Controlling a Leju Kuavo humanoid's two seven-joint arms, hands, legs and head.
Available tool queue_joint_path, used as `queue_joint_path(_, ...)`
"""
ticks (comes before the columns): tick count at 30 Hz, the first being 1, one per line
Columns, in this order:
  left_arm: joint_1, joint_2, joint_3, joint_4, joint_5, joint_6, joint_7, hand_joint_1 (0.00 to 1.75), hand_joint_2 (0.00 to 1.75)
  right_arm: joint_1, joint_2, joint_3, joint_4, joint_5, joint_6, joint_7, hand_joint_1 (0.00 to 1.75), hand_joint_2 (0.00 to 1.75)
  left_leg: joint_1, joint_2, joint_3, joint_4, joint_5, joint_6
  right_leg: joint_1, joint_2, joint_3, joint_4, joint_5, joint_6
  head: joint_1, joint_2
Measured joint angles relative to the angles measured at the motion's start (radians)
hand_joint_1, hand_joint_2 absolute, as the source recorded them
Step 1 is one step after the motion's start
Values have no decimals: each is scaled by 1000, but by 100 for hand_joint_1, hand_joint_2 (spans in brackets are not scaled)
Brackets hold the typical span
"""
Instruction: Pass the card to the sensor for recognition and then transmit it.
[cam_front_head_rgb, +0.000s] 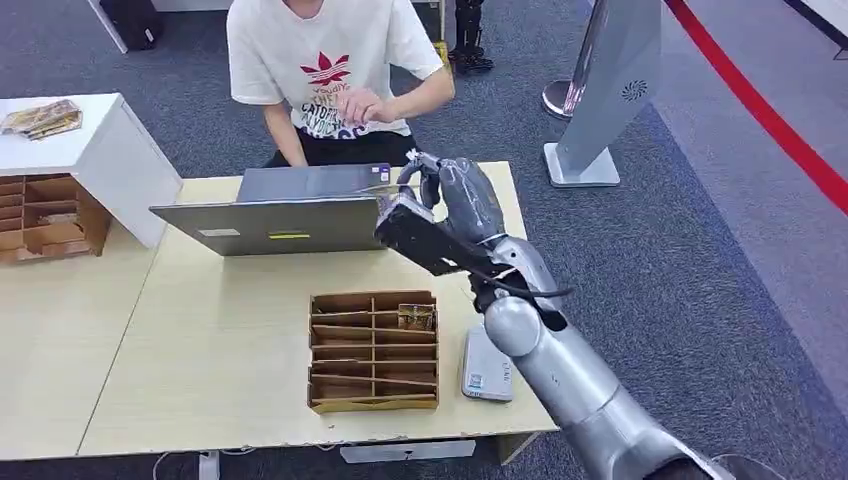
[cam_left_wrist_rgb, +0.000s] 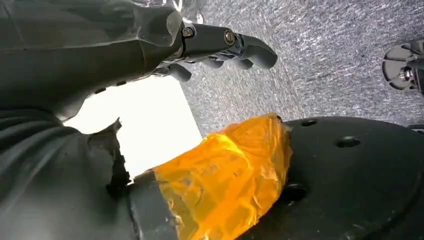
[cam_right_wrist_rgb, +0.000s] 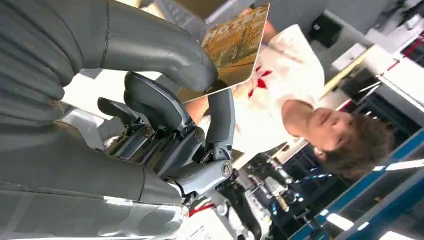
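My right hand is raised over the far side of the table, just right of the laptop. It pinches a gold printed card between the thumb and a finger. The card points toward a person in a white T-shirt seated behind the laptop, whose own hand hovers at the chest. The flat grey-white sensor box lies on the table near my right forearm. My left hand hangs over grey carpet, fingers loosely extended and holding nothing.
A cardboard divider tray sits mid-table with another gold card in an upper right slot. A white cabinet with a second cardboard tray stands at left. A grey floor stand rises at the right rear.
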Motion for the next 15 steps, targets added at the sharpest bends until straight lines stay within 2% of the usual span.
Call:
queue_joint_path(3,0,2,-11,0,-5,-1,1,0,0,-35,20,-3,44,8,0,6,175,175,0,0,0,0,0,0,0,0,0,0,0,0,0,0)
queue_joint_path(10,-16,3,-40,0,-40,-7,18,0,0,-147,85,-3,214,99,-21,70,175,175,0,0,0,0,0,0,0,0,0,0,0,0,0,0)
queue_joint_path(15,-26,4,-53,0,-47,-9,21,0,0,-195,124,-2,309,117,-30,78,175,175,0,0,0,0,0,0,0,0,0,0,0,0,0,0)
